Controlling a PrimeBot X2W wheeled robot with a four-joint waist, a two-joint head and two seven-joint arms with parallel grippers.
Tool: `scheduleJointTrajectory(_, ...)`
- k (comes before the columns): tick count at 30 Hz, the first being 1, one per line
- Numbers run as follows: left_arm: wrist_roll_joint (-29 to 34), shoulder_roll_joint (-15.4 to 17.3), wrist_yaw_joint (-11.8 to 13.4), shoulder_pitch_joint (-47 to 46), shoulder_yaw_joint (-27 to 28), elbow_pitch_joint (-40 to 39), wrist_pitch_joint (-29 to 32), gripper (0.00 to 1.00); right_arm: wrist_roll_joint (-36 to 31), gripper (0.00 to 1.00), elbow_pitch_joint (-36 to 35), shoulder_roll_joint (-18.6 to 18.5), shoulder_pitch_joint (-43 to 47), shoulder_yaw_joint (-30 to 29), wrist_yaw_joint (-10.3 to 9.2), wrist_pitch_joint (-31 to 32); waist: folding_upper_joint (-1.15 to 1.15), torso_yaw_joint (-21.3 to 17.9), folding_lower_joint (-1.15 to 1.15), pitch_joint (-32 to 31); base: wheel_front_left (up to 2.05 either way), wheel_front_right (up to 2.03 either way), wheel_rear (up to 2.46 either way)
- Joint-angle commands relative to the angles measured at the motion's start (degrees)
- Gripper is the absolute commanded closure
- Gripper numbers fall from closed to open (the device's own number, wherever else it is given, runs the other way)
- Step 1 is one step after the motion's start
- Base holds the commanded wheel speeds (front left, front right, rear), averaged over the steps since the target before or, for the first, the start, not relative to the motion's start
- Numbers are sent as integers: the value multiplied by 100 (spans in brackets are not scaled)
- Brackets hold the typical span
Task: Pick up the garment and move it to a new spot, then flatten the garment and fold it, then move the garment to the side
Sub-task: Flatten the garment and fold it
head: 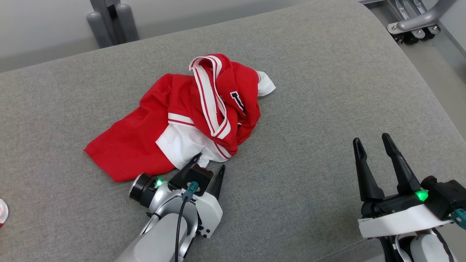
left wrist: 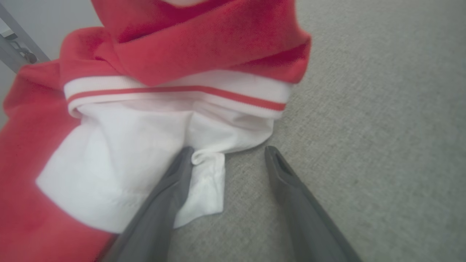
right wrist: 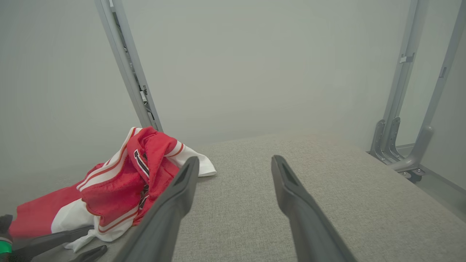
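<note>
**Mia:** Where is the crumpled red and white sports shirt (head: 204,109)?

**Tom:** It lies in a heap on the wide grey cloth table top (head: 327,91), a bit left of the middle. A white band with red stripes runs over the top of the heap. A white sleeve end pokes out on the far side.

**Mia:** What about the left gripper (head: 210,161)?

**Tom:** It is low down, right at the near edge of the shirt. Its two dark fingers are spread apart. In the left wrist view one finger (left wrist: 171,189) lies against the white cloth, and a little white corner sits between the two fingers. The other finger is over bare grey cloth. The jaws are not pinching anything.

**Mia:** And the right gripper (head: 371,138)?

**Tom:** It is over on the right side of the table top, well apart from the shirt. Its fingers are spread apart too, and it holds nothing.

**Mia:** What is behind the table?

**Tom:** Grey metal legs (head: 109,22) stand there, by a pale wall.
</note>
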Motion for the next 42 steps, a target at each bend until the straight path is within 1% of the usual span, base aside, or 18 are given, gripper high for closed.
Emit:
scheduleJointTrajectory(1,2,32,101,-123,-25,90,27,0,16,0,-23,-8,-52,-17,1,-5,0,-18,0,35,0,0,0)
scheduleJointTrajectory(4,-27,40,291,-207,-95,282,82,0,-2,0,-28,-2,-80,-31,1,-5,0,-5,0,68,0,0,0)
scheduleJointTrajectory(5,-29,42,333,-227,-124,343,95,18,-8,0,-29,-1,-87,-30,1,-5,0,6,0,74,0,0,0)
scheduleJointTrajectory(6,-48,52,355,-246,-146,388,82,53,-12,0,-26,-2,-93,-21,1,-5,0,15,0,75,0,0,0)
scheduleJointTrajectory(7,-61,54,379,-270,-170,420,55,82,-14,0,-21,-4,-97,-10,1,-5,0,23,0,71,0,0,0)
scheduleJointTrajectory(8,-129,46,362,-299,-199,406,-35,100,-21,0,-4,-10,-103,0,1,-5,0,42,0,52,0,0,0)
scheduleJointTrajectory(12,-267,21,288,-363,-283,174,-268,100,-28,0,18,-11,-110,14,1,-5,0,73,0,-42,0,0,0)
scheduleJointTrajectory(14,-432,29,194,-338,-275,-34,-339,100,-37,0,41,-8,-79,27,1,-5,0,78,0,-121,0,0,0)
scheduleJointTrajectory(16,-645,29,77,-315,-261,-298,-395,100,-40,0,70,5,-49,50,1,-5,0,66,0,-206,0,0,0)
scheduleJointTrajectory(19,-1030,25,-230,-345,-240,-793,-421,100,-30,0,105,30,-3,90,1,-5,0,24,0,-354,0,0,0)
scheduleJointTrajectory(22,-1368,30,-447,-560,-208,-1201,-441,100,-56,0,155,55,14,166,1,-5,0,-50,0,-512,0,0,0)
scheduleJointTrajectory(24,-1561,28,-535,-732,-181,-1378,-441,100,-69,0,180,64,17,207,1,-5,0,-124,0,-614,0,0,0)
scheduleJointTrajectory(29,-2348,27,-755,-1310,-84,-1668,-312,100,-93,0,239,107,56,331,1,-5,0,-348,0,-850,0,0,0)
scheduleJointTrajectory(30,-2348,27,-755,-1310,-84,-1668,-312,100,-93,0,239,107,56,331,1,-5,0,-348,0,-850,0,0,0)
scheduleJointTrajectory(35,-3052,28,-916,-2090,-53,-1661,-75,100,-62,0,278,147,43,490,1,-5,0,-565,0,-980,0,0,0)
scheduleJointTrajectory(38,-3483,27,-909,-2645,-36,-1583,63,100,-55,0,296,170,53,581,1,-5,0,-681,0,-1021,0,0,0)
scheduleJointTrajectory(42,-4036,27,-821,-3353,-58,-1457,121,100,-29,0,343,192,110,662,1,-5,0,-821,0,-1092,0,0,0)
